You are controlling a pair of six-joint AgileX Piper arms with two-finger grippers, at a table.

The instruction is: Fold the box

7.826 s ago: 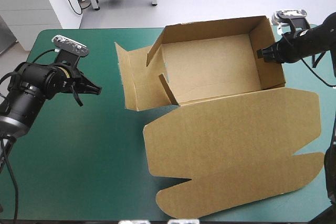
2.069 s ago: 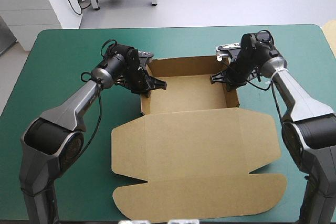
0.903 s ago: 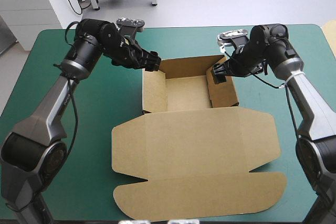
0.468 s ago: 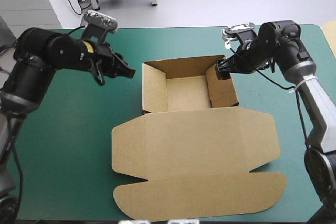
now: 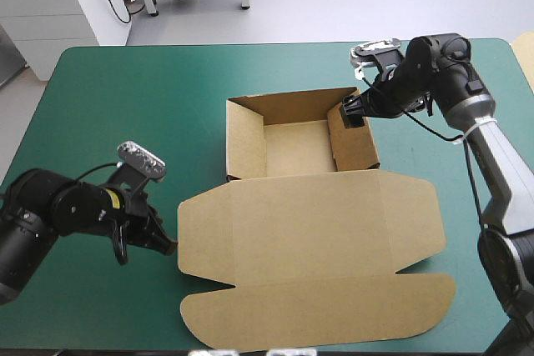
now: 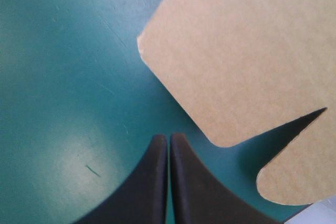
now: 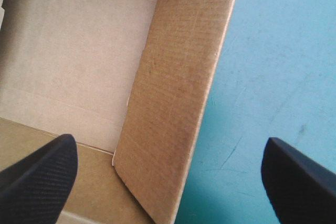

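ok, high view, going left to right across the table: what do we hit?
left gripper → box's left wall → tray floor → right wall, with the right gripper astride its far end.

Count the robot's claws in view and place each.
2. The left claw, shut, is beside the flat lid of the box; the right claw, open, straddles its right wall.

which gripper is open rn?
The right gripper: fingers wide apart, with a wall of the box between them. The left gripper is shut.
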